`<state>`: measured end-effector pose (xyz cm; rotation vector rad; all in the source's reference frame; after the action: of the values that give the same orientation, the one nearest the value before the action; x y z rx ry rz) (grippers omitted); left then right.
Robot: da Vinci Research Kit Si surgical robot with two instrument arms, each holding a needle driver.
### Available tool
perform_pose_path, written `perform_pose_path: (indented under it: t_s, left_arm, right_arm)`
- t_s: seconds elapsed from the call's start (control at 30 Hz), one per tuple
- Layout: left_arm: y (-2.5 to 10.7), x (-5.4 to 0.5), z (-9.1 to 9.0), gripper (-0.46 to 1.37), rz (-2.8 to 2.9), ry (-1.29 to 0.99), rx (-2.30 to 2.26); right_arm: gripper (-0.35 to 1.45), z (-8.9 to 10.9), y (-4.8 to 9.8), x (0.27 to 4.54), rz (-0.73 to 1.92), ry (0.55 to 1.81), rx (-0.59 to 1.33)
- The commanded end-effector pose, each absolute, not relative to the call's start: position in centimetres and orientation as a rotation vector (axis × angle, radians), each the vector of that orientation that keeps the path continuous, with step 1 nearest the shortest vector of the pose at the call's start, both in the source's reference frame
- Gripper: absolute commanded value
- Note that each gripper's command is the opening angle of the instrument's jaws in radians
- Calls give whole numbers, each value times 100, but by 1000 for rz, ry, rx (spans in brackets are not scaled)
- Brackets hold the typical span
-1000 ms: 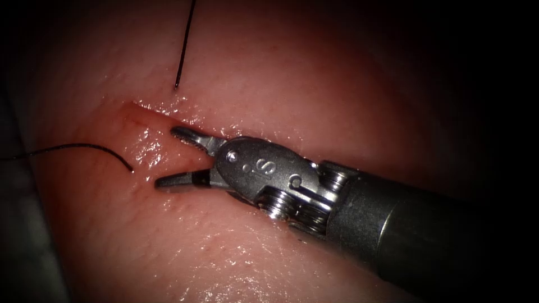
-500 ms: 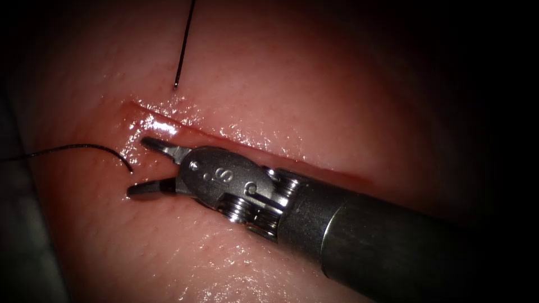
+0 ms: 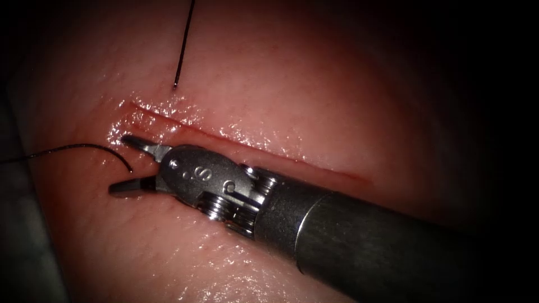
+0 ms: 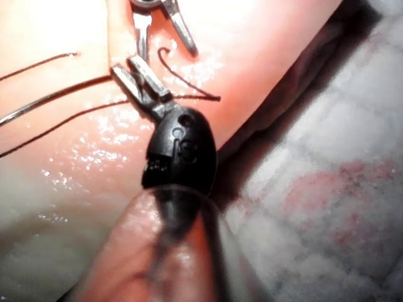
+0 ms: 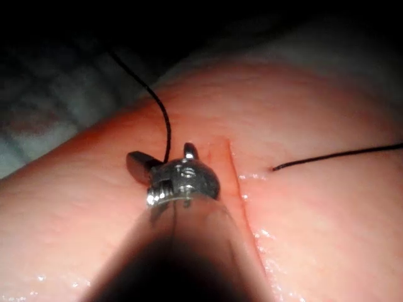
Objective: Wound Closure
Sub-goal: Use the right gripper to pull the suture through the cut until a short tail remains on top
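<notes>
Right tool (image 3: pixel 119 164) lay open-jawed at the left end of the cut (image 3: pixel 236 137).
At the left, a thread (image 3: pixel 84 146) curved into the tissue (image 3: pixel 292 84) between the right tool's spread jaws, which grasped nothing. A second thread (image 3: pixel 184 47) entered the tissue just above the cut. In the left wrist view the left tool (image 4: pixel 129 68) sat among thread strands; what it held could not be told.

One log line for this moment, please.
right tool: jaws open, empty, astride thread end at cut's left end | left tool: beside thread, grasp unclear | tissue: second thread enters above cut
</notes>
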<state>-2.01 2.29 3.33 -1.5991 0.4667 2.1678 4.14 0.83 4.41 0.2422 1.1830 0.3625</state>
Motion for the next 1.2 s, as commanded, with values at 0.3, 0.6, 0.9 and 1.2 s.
perform_pose_path:
  t_s: [0.3,0.6,0.9,1.2]
  left_arm:
    - [231,-204,335,-35,2173,456,-1602]
    - [231,-218,344,-35,2187,456,-1590]
    - [223,-240,366,-35,2201,431,-1574]
    - [225,-252,387,-35,2206,414,-1559]
  right_arm:
    - [-35,434,74,403,351,1147,312]
    - [-35,385,32,399,312,1126,354]
    - [-35,335,0,405,296,1135,375]
    - [-35,297,-39,418,244,1100,412]
